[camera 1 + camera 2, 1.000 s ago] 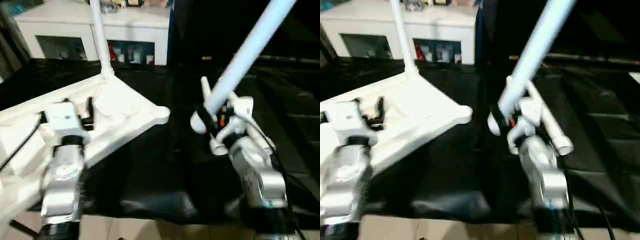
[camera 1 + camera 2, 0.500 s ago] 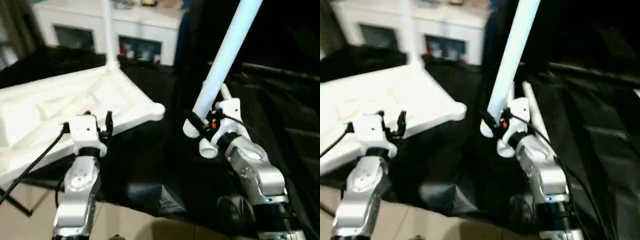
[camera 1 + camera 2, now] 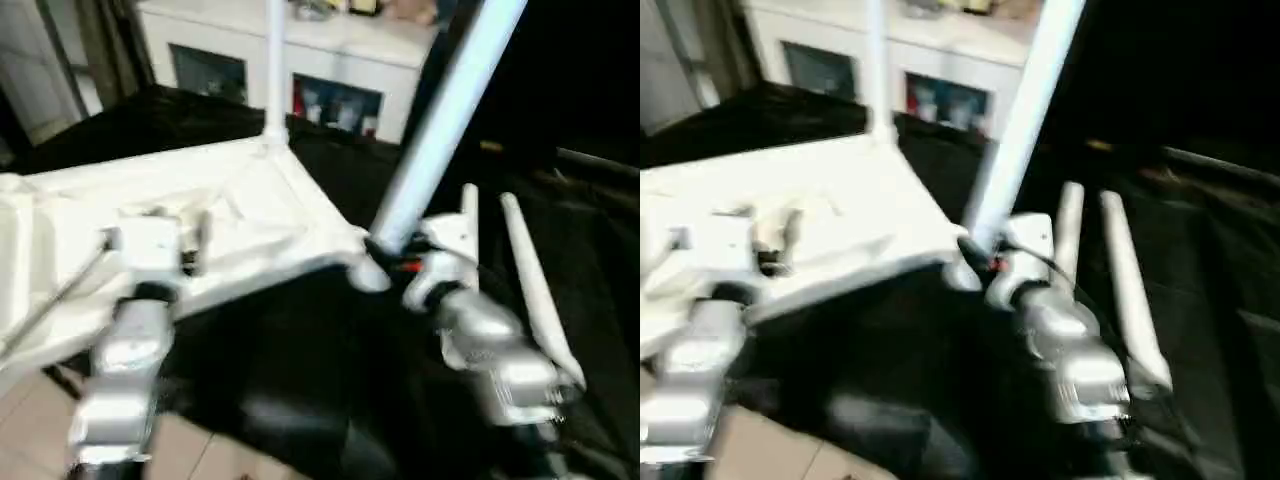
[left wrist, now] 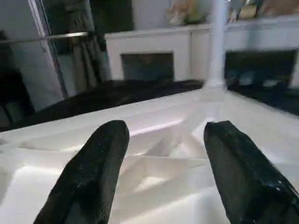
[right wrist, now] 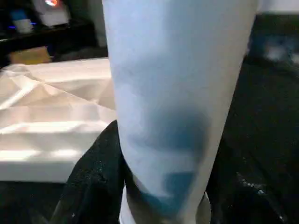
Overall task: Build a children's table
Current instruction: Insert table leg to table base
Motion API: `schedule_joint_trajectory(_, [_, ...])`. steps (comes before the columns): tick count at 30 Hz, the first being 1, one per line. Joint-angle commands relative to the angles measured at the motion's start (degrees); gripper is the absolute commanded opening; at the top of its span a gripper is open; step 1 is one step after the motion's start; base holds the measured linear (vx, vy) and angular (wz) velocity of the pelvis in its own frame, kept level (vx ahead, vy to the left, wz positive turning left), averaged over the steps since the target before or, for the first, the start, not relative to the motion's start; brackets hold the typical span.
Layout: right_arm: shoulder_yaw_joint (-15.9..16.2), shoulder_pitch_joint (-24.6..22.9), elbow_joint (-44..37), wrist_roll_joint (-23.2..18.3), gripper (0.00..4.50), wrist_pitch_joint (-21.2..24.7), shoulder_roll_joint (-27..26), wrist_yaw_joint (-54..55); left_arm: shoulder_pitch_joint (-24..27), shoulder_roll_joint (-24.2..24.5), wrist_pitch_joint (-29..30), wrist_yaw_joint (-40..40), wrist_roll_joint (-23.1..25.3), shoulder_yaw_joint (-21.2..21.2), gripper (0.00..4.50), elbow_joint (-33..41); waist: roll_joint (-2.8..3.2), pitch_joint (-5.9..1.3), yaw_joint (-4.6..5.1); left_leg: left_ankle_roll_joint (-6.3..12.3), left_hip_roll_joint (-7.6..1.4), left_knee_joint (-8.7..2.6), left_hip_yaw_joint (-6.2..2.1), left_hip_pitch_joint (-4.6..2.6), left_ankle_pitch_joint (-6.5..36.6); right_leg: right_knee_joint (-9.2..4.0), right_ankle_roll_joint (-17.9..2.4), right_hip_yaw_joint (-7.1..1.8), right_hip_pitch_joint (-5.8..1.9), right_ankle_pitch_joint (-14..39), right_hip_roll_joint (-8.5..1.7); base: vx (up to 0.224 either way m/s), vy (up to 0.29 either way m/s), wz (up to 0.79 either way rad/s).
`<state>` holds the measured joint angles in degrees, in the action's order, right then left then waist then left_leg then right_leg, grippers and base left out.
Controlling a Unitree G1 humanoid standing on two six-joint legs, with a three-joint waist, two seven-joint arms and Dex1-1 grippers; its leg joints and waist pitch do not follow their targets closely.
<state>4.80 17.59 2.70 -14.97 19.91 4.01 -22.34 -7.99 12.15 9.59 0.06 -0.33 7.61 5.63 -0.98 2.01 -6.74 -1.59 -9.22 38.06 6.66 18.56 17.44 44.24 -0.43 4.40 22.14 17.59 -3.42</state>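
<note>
Our right pincer (image 3: 385,250) grips a long white leg (image 3: 440,120) near its bottom end. It looks light, stiff and slippery. Our left pincer (image 4: 161,154) hangs loose above the tabletop (image 3: 250,200).

A black cloth (image 3: 300,400) covers the work surface, lying in folds and hanging over its near edge. Beyond the far edge stands a white cabinet (image 3: 330,45) with dark glass-fronted compartments (image 3: 335,105), small coloured items visible behind the glass and blurred objects on its top. Light beige floor tiles (image 3: 190,460) show below the near left corner of the surface, a curtain (image 4: 86,60) hangs beside a pale wall (image 4: 18,56) to the left of the cabinet, and the area to the far right is dark.
</note>
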Motion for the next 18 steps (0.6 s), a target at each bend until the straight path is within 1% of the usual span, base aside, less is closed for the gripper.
schedule_joint_trajectory(1, [-2.34,-0.2,-1.14,0.79,1.92,-0.93,1.99,0.64,-1.2,-1.53,-0.32,-1.51,-0.69,-1.35,3.03,-0.28,1.18,-4.14,1.41,22.14,-7.8,-5.29,-4.05,-6.45,-29.9,-1.5,3.35,-0.7,6.55,-6.42,-2.15,0.091,-0.008,0.03])
schedule_joint_trajectory(2, [-2.68,-0.23,-1.27,0.78,1.92,-0.94,2.0,0.97,-1.35,-1.33,-0.05,-2.19,-0.74,-1.59,3.03,-0.43,-0.42,-3.91,1.44,20.42,-3.89,-3.04,-1.04,-4.63,-30.64,-6.56,-1.15,-2.53,5.76,-16.11,-3.36,0.091,-0.008,0.03])
schedule_joint_trajectory(3, [-2.98,-0.27,-1.38,0.81,1.92,-0.93,1.97,1.23,-1.47,-1.08,0.24,-2.67,-0.77,-1.86,3.03,-0.55,-2.2,-3.71,1.28,17.45,-0.64,-1.6,0.82,-2.67,-25.68,-9.27,-2.73,-4.14,3.52,-20.89,-4.29,0.045,-0.051,0.06])
schedule_joint_trajectory(4, [-3.42,-0.32,-1.49,0.74,1.92,-0.78,1.81,1.51,-1.65,-0.78,0.32,-3.07,-0.82,-2.14,3.03,-0.77,-3.68,-3.34,-0.68,10.82,2.57,-0.66,0.84,1.0,-11.05,-11.24,-3.9,-9.25,-2.09,-20.66,-8.56,0.0,0.0,0.0])
schedule_joint_trajectory(5, [-3.61,-0.41,-1.59,0.92,1.92,-0.72,1.78,1.81,-1.87,-0.73,0.19,-2.93,-0.92,-2.23,3.03,-1.08,-3.92,-3.46,-1.48,8.04,1.47,0.05,-0.26,1.71,-8.1,-11.84,-7.7,-10.75,-3.18,-22.42,-10.72,0.0,0.0,0.0])
schedule_joint_trajectory(6, [-3.74,-0.47,-1.66,1.07,1.92,-0.69,1.76,2.03,-2.03,-0.69,0.11,-2.82,-0.99,-2.31,3.03,-1.31,-3.43,-3.99,-1.16,3.73,0.74,-1.41,-1.31,3.07,-13.56,-9.37,-11.46,-9.09,-5.13,-35.77,-8.91,0.0,0.0,0.0])
schedule_joint_trajectory(7, [-3.82,-0.36,-1.62,1.33,1.92,-0.65,1.76,2.33,-2.5,-0.69,0.27,-2.84,-1.31,-2.29,3.03,-1.92,-2.53,-3.99,-0.49,1.31,0.95,-2.79,-0.9,3.36,-19.66,-8.17,-12.34,-6.9,-4.16,-45.74,-5.11,0.0,0.0,0.0])
schedule_joint_trajectory(8, [-3.85,-0.33,-1.61,1.36,1.92,-0.6,1.77,2.38,-2.67,-0.73,0.37,-2.86,-1.43,-2.28,3.03,-2.14,-1.45,-3.99,0.23,0.71,0.62,-3.22,-0.48,2.18,-21.45,-7.96,-13.63,-5.6,-2.68,-42.69,-2.86,0.0,0.0,0.0])
schedule_joint_trajectory(9, [-3.57,0.04,-1.49,1.65,1.92,-0.63,2.03,2.46,-3.36,-0.77,0.57,-4.14,-2.36,-2.09,3.03,-3.58,-0.98,-3.93,0.61,0.76,0.23,-3.51,-0.4,1.58,-21.55,-8.19,-14.3,-5.11,-1.95,-37.71,-2.19,0.0,0.0,0.0])
schedule_joint_trajectory(10, [-3.1,0.4,-1.39,1.73,1.92,-0.64,2.64,2.08,-3.78,-0.49,0.68,-6.71,-3.77,-2.3,3.03,-4.82,-1.26,-3.3,1.39,0.48,-0.36,-4.41,-0.44,1.68,-16.48,-9.31,-14.41,-4.82,-1.88,-23.56,-2.2,-0.07,-0.008,-0.01])
schedule_joint_trajectory(11, [-2.83,0.67,-1.26,1.69,1.92,-0.63,2.98,1.82,-4.01,-0.25,0.69,-8.23,-4.51,-2.43,3.03,-5.45,-0.97,-2.77,1.53,-0.09,-1.2,-5.24,-0.5,1.22,-7.08,-10.66,-13.61,-4.89,-1.54,-9.15,-2.87,-0.07,-0.008,-0.01])
schedule_joint_trajectory(12, [-2.83,0.67,-1.26,1.69,1.92,-0.63,2.98,1.82,-4.01,-0.25,0.69,-8.23,-4.51,-2.43,3.03,-5.45,-0.97,-2.77,1.53,-0.09,-1.2,-5.24,-0.5,1.22,-7.08,-10.66,-13.61,-4.89,-1.54,-9.15,-2.87,-0.086,-0.033,0.02])
schedule_joint_trajectory(13, [-2.6,1.32,-0.95,0.92,1.92,-0.36,4.1,0.19,-5.25,1.36,1.15,-14.56,-6.28,-3.84,3.03,-7.42,-1.02,-1.63,1.85,-1.58,-1.68,-6.23,0.04,0.28,7.18,-12.74,-10.78,-5.18,-0.53,10.6,-3.18,-0.087,-0.036,0.12])
schedule_joint_trajectory(14, [-3.18,1.95,-0.39,0.23,1.92,-0.01,4.4,-0.31,-6.19,2.44,2.57,-19.55,-8.53,-4.57,3.03,-8.08,-1.27,-1.56,2.02,-2.59,-2.06,-6.56,0.08,-0.42,11.94,-13.34,-8.76,-5.25,-0.04,16.89,-3.45,-0.087,-0.036,0.12])
schedule_joint_trajectory(15, [-3.88,2.51,0.09,-0.13,1.92,0.31,4.57,-0.79,-7.2,3.88,3.51,-23.91,-10.01,-5.66,3.03,-8.73,-1.16,-1.59,1.91,-2.79,-1.99,-6.72,0.06,-0.42,11.83,-13.46,-8.04,-5.4,-0.07,17.51,-3.65,-0.075,-0.021,0.12])
schedule_joint_trajectory(16, [-4.44,3.16,0.7,-0.21,1.92,0.44,4.71,-1.05,-8.36,5.07,4.53,-27.56,-11.3,-6.48,3.21,-9.44,-1.69,-1.67,1.91,-2.85,-2.0,-6.94,0.27,-0.25,11.7,-13.42,-7.18,-5.49,0.0,17.29,-3.5,-0.071,-0.021,0.08])
schedule_joint_trajectory(17, [-4.47,3.2,0.75,-0.19,1.92,0.43,4.72,-1.06,-8.46,5.15,4.56,-27.77,-11.31,-6.57,3.31,-9.53,-1.55,-1.62,1.87,-2.98,-1.97,-7.18,0.26,0.13,11.26,-13.35,-6.76,-5.51,-0.23,17.37,-3.66,-0.071,-0.021,0.08])
schedule_joint_trajectory(18, [-4.9,4.07,1.66,0.07,1.92,0.27,4.97,-1.32,-10.41,6.91,5.11,-31.96,-11.36,-8.27,3.38,-11.29,-2.09,-1.54,1.92,-2.8,-1.91,-7.19,0.37,0.28,10.82,-13.68,-6.14,-5.51,-0.25,18.23,-3.7,-0.086,-0.023,0.05])
